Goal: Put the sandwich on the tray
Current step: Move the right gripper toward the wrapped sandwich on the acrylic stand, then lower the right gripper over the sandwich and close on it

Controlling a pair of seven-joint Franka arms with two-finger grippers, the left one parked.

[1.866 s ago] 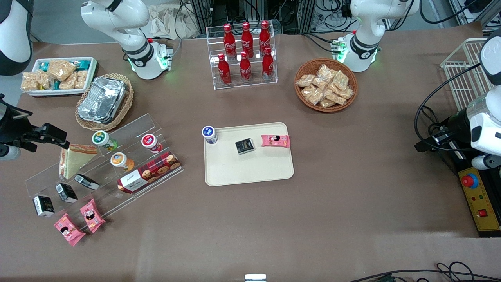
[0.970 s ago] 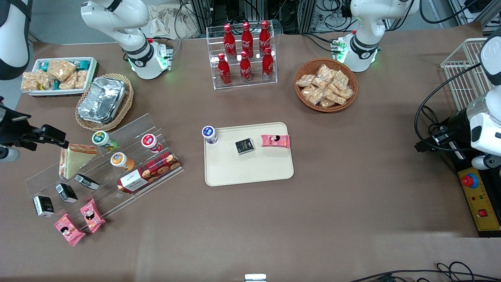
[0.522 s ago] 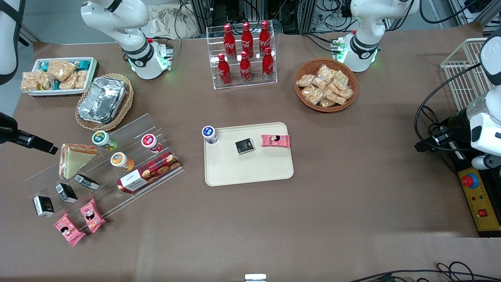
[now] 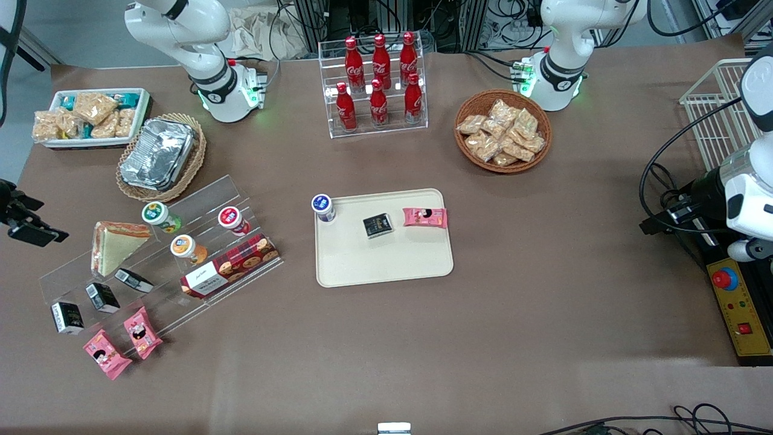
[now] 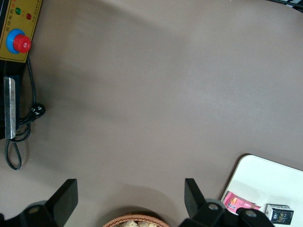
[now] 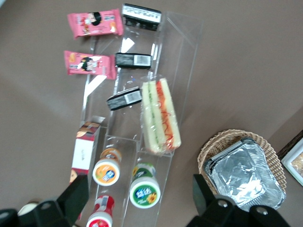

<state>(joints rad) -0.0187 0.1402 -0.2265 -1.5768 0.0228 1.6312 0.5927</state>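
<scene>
The sandwich (image 4: pixel 112 244) is a wrapped triangular wedge with pale bread and a red and green filling edge. It lies on the upper step of a clear acrylic stand (image 4: pixel 199 199), and it also shows in the right wrist view (image 6: pixel 161 116). The cream tray (image 4: pixel 386 260) lies at the table's middle, well apart from the sandwich, and its corner shows in the left wrist view (image 5: pixel 270 177). My right gripper (image 4: pixel 30 226) is open and empty. It is off the stand toward the working arm's end of the table. In the wrist view the gripper (image 6: pixel 139 198) hangs high above the stand, jaws wide apart.
The stand also holds round cups (image 4: pixel 158 215), black packets (image 4: pixel 102 296) and a red cookie box (image 4: pixel 232 266). Pink packets (image 4: pixel 124 341) lie in front of it. A foil container (image 4: pixel 158 154) in a wicker basket sits nearby. The tray bears a cup (image 4: pixel 323 207), a black packet and a pink packet (image 4: pixel 425 217).
My right gripper has drawn away from the sandwich, toward the working arm's end of the table, still empty. The sandwich has not moved.
</scene>
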